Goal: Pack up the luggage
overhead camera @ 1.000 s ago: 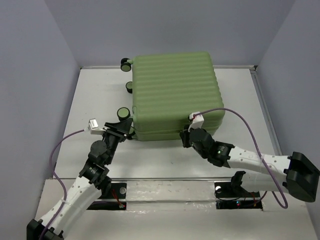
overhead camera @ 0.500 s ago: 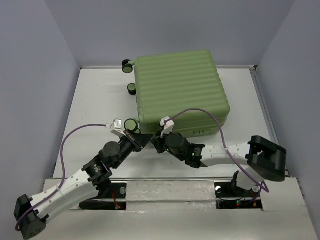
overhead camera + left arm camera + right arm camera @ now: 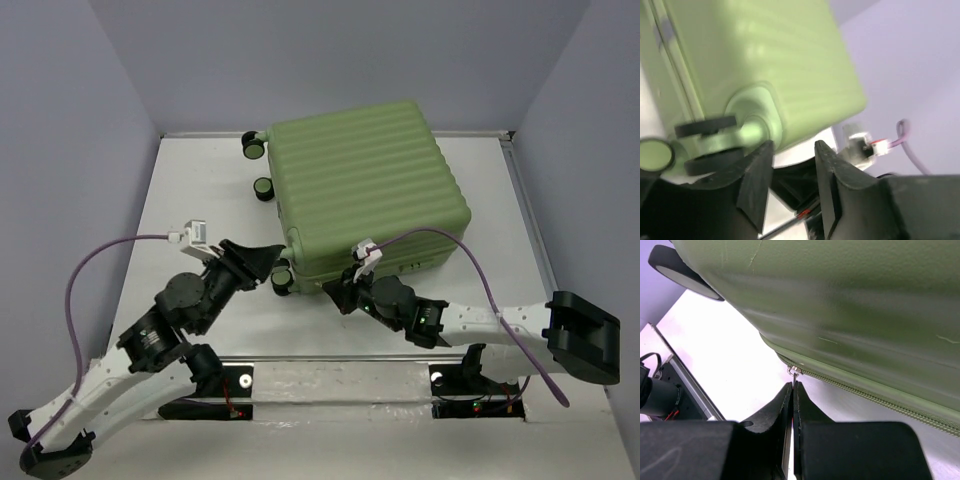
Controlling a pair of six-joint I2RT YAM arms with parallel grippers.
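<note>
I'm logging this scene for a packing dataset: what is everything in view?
luggage: one, light green, closed, on the table's far middle
wheels: several showing, black, on the luggage's left side
zipper pull: one, pale, on the luggage's near seam
table: one, white, under everything
cables: two, purple, one off each wrist
left gripper: one, black, open, by the nearest wheel
right gripper: one, black, shut, tips at the zipper pull

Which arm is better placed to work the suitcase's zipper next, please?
Right, probably: the right gripper, shut, sits at the zipper pull on the suitcase, while the left gripper stands open beside a corner wheel.
</note>
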